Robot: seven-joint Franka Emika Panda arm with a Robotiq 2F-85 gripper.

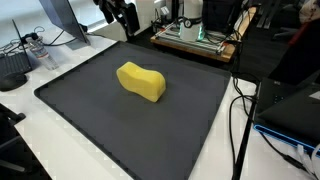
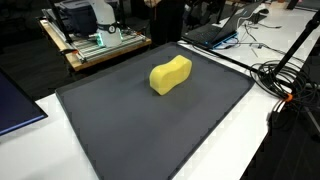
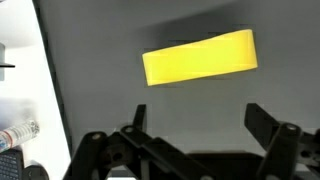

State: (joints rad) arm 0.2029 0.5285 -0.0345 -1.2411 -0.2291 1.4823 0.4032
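A yellow sponge (image 1: 141, 81) with a curved, peanut-like outline lies on a dark grey mat (image 1: 90, 110); both exterior views show it (image 2: 170, 74) near the mat's middle. In the wrist view the sponge (image 3: 200, 57) sits above my gripper (image 3: 197, 118), whose two black fingers stand wide apart with only bare mat between them. The gripper hangs open well above the mat, clear of the sponge. In an exterior view the gripper (image 1: 122, 14) is at the top edge, above the mat's far side.
The mat lies on a white table (image 1: 40, 150). A wooden board with electronics (image 2: 95, 40) stands behind it. Cables (image 2: 285, 75) and laptops (image 2: 215, 32) crowd one side. A monitor stand (image 1: 60, 25) and a bottle (image 3: 18, 132) stand beside the mat.
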